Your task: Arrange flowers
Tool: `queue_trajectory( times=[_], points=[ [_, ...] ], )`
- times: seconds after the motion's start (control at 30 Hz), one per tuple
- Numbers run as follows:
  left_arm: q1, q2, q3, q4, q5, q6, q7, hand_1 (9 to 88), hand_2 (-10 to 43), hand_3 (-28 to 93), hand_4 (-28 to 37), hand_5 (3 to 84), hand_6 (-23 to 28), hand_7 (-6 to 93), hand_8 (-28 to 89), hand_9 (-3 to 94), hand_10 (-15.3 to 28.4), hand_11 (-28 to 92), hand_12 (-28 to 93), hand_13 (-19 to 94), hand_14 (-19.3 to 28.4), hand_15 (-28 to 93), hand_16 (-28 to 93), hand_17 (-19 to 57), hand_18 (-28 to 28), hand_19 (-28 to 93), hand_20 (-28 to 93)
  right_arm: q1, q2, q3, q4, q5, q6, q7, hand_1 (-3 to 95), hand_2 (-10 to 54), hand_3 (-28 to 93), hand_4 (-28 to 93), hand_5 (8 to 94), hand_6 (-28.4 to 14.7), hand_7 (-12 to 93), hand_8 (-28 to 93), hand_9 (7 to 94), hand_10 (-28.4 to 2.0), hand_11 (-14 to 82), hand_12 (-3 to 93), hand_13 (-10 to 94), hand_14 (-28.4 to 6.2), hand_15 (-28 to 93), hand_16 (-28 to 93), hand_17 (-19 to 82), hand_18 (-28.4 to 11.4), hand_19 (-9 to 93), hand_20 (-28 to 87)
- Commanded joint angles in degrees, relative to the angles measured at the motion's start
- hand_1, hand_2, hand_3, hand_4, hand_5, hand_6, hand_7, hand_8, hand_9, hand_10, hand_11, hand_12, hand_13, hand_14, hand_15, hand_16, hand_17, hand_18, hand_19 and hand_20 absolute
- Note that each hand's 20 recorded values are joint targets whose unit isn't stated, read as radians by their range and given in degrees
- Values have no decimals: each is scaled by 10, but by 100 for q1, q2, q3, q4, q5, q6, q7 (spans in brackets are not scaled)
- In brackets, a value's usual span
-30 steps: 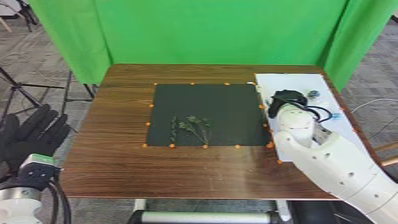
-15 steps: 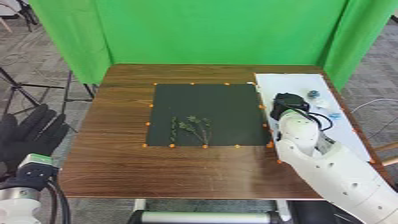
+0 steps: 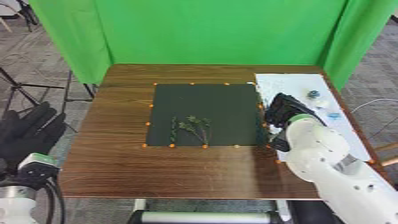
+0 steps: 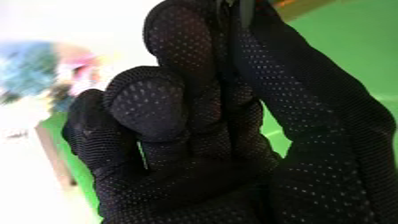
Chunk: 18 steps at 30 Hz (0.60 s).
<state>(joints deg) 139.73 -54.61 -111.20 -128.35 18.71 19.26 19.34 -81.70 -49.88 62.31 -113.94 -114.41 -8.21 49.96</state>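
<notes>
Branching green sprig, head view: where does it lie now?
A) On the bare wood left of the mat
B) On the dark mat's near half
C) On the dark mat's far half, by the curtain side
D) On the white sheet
B: the branching green sprig lies on the dark mat, its stems running toward the mat's near edge.
</notes>
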Motion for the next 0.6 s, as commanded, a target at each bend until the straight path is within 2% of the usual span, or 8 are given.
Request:
queue_trajectory(
  times=[0.03, 0.1, 0.2, 0.3, 0.4, 0.43, 0.5, 0.6],
  points=[
    [-318, 181, 335, 132, -113, 55, 168, 265, 105, 723, -283, 393, 79, 202, -105, 323, 150, 261, 97, 227, 154, 405, -94, -50, 135, 297, 85, -8, -707, -456, -44, -362, 10, 179, 548, -95, 725, -214, 754, -28, 410, 248, 860, -103, 288, 525, 801, -101, 641, 383, 532, -234, 932, 457],
    [-425, 236, 424, 151, -178, 73, 209, 265, 105, 722, -283, 392, 78, 202, -105, 323, 149, 260, 97, 227, 154, 404, -94, -50, 135, 297, 85, 4, -810, -575, 44, -449, 6, 176, 548, -95, 725, -213, 753, -28, 411, 247, 859, -102, 288, 524, 801, -101, 641, 382, 532, -234, 932, 457],
    [-643, 303, 575, 207, -153, 96, 215, 264, 105, 723, -283, 392, 78, 203, -106, 322, 149, 260, 97, 227, 153, 402, -94, -50, 135, 297, 85, -22, -887, -795, 186, -601, 13, 270, 548, -95, 724, -213, 753, -28, 413, 246, 859, -103, 289, 523, 802, -100, 642, 381, 532, -235, 932, 456],
    [-816, 332, 706, 257, -173, 59, 236, 264, 106, 723, -283, 392, 78, 203, -106, 323, 149, 260, 97, 227, 153, 401, -93, -50, 135, 296, 85, -17, -963, -876, 295, -636, 19, 297, 548, -95, 724, -213, 754, -28, 412, 244, 859, -103, 291, 523, 802, -101, 642, 381, 533, -235, 932, 456],
    [-913, 323, 772, 284, -164, 66, 192, 264, 106, 723, -283, 392, 77, 204, -106, 322, 149, 261, 98, 227, 153, 401, -92, -50, 135, 295, 85, -5, -1019, -924, 378, -721, 17, 287, 548, -95, 724, -212, 754, -29, 412, 244, 858, -104, 293, 522, 803, -101, 643, 380, 534, -236, 932, 456],
    [-897, 325, 771, 268, -197, 70, 221, 264, 106, 723, -283, 392, 77, 204, -106, 322, 148, 262, 98, 227, 153, 401, -92, -49, 135, 295, 85, 13, -1029, -966, 428, -769, 50, 295, 548, -95, 724, -212, 754, -29, 412, 244, 859, -104, 293, 521, 803, -101, 643, 380, 534, -236, 932, 456],
    [-912, 315, 780, 270, -181, 78, 225, 264, 106, 723, -283, 392, 77, 205, -106, 324, 149, 262, 97, 228, 153, 400, -92, -49, 135, 294, 84, 62, -1047, -1026, 542, -838, 77, 382, 548, -95, 724, -211, 755, -30, 410, 243, 858, -104, 295, 521, 804, -101, 643, 380, 534, -235, 932, 456],
    [-905, 301, 762, 264, -144, 100, 165, 264, 106, 724, -283, 392, 77, 206, -107, 324, 148, 262, 97, 229, 152, 401, -93, -49, 135, 295, 85, 33, -1058, -1000, 558, -816, 86, 437, 547, -95, 723, -211, 754, -29, 410, 241, 858, -105, 297, 523, 804, -101, 644, 379, 535, -235, 932, 455]
  ],
)
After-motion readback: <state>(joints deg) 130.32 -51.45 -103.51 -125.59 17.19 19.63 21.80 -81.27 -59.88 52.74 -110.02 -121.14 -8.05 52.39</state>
